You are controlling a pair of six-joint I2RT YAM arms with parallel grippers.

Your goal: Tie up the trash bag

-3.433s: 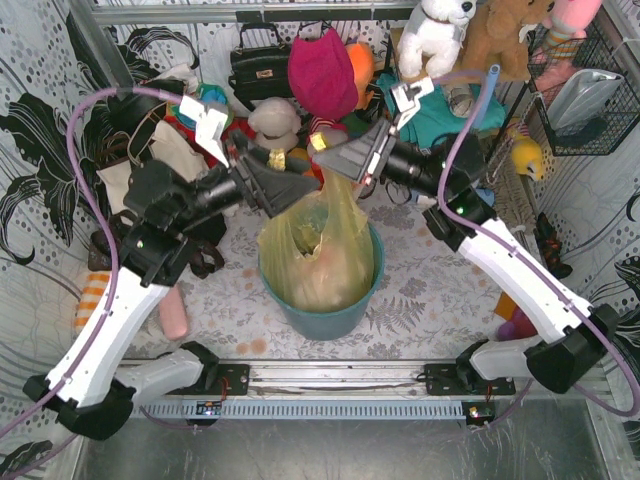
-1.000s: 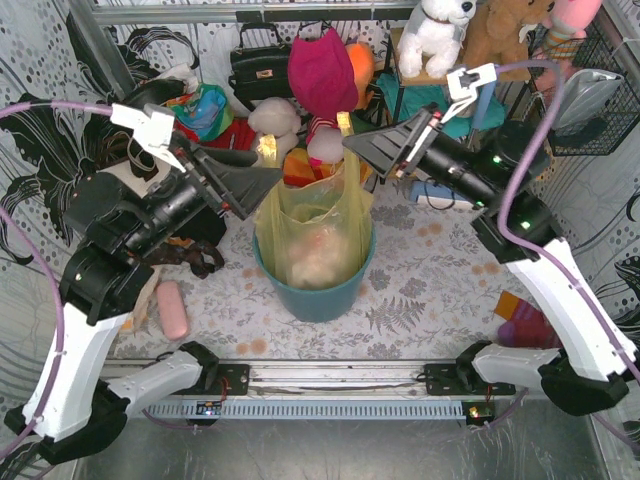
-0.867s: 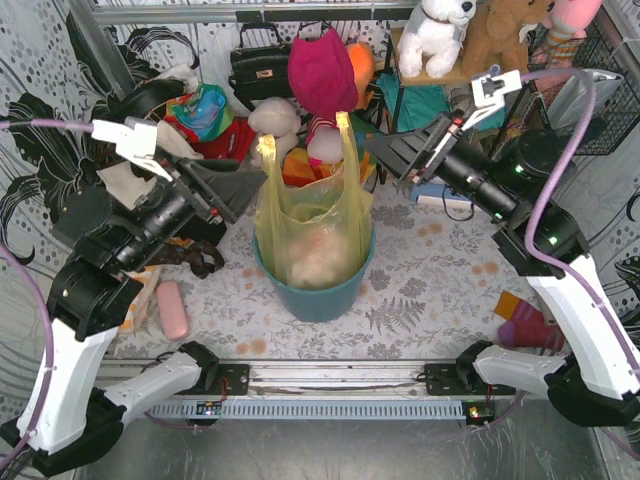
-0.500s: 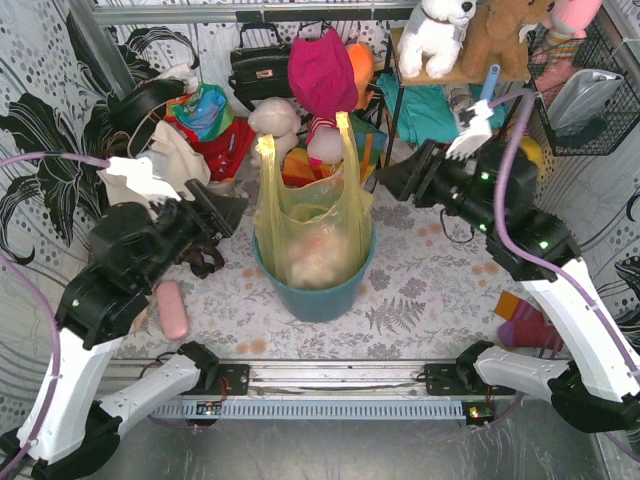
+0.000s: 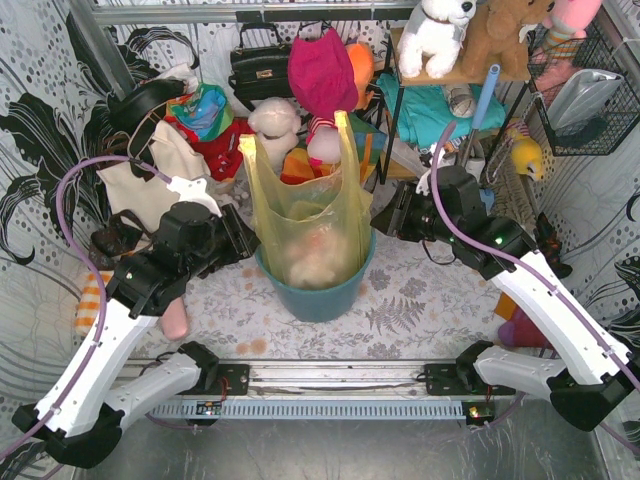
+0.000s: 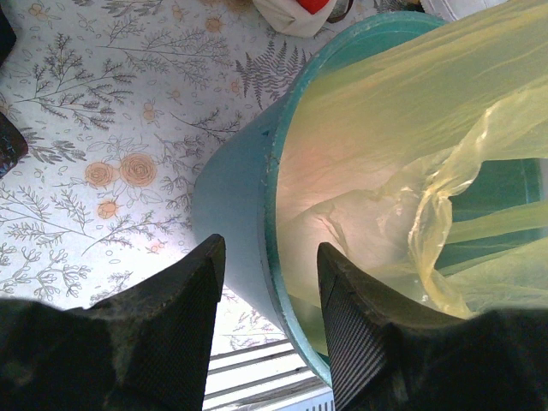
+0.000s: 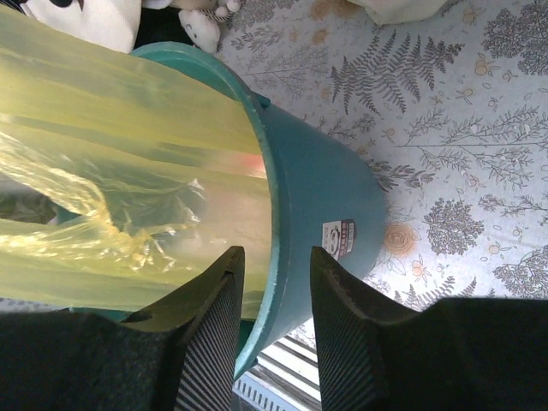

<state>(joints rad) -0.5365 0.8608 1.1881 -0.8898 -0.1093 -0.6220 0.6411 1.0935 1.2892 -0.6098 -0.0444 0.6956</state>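
At the middle of the table you have the trash bag (image 5: 305,215), seated in a round teal bin (image 5: 322,303) on a cloth printed with ferns and flowers (image 5: 425,290). Behind it the back wall is crowded: a black handbag (image 5: 260,65), a magenta fabric piece (image 5: 322,72), a white plush dog (image 5: 437,32), a brown teddy (image 5: 505,30) and a cream tote (image 5: 150,185) at the left. None of these touches the bag, but they stand close behind its raised handles.

Your left gripper (image 5: 243,243) sits just beside the bin's left side and your right gripper (image 5: 385,222) just beside its right side. On each wrist camera the ribbed black fingers stand parted with the bin's rim showing in the gap, the right pair closer together than the left. Neither pair pinches any plastic; whether they touch the bin you cannot tell.

The bag is thin, crinkly, translucent yellow-green film, with pale crumpled paper (image 5: 312,258) showing through low down. The bin is smooth hard plastic, tapering downward, with a small label (image 7: 339,238) on its wall.

The bag stands upright, long axis vertical, mouth upward, its handle strips rising well above the rim, the left one leaning outward.
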